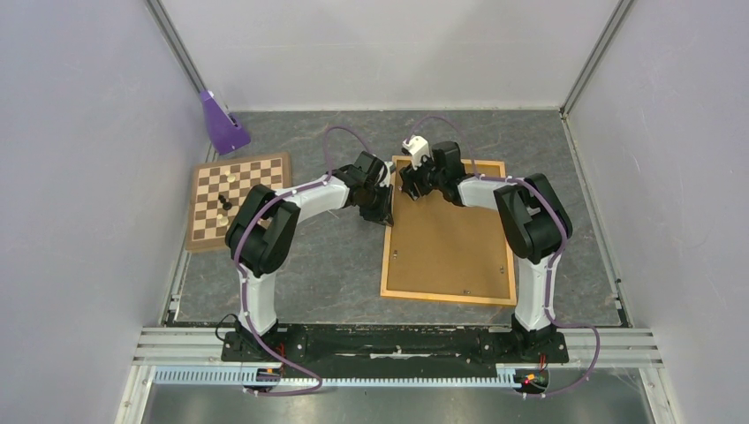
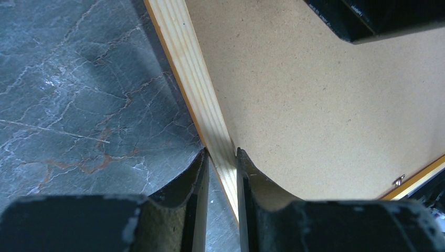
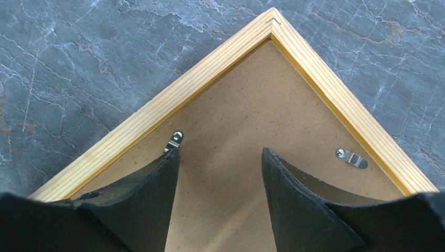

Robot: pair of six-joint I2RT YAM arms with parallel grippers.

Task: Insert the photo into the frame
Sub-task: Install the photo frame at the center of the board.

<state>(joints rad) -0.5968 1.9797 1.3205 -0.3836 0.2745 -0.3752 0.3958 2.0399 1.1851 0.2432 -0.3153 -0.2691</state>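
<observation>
The frame (image 1: pixel 450 238) lies face down right of the table's centre, its brown fibreboard back (image 2: pixel 315 105) up. My left gripper (image 1: pixel 387 210) is shut on the frame's left rail (image 2: pixel 197 89) about midway along it, one finger outside it and one on the back; seen from the left wrist, the gripper (image 2: pixel 221 153) pinches the pale wood. My right gripper (image 1: pixel 412 182) hovers open over the far left corner (image 3: pixel 273 23), its jaws (image 3: pixel 220 152) wide apart above bare board. Its left fingertip is at a small metal clip (image 3: pixel 176 139); another clip (image 3: pixel 352 157) lies to the right. The photo is out of view.
A brown-and-white chessboard (image 1: pixel 237 199) with a few pieces lies at the left. A purple wedge-shaped object (image 1: pixel 223 124) stands in the far left corner. Grey enclosure walls close in the marbled table (image 1: pixel 327 256) on three sides.
</observation>
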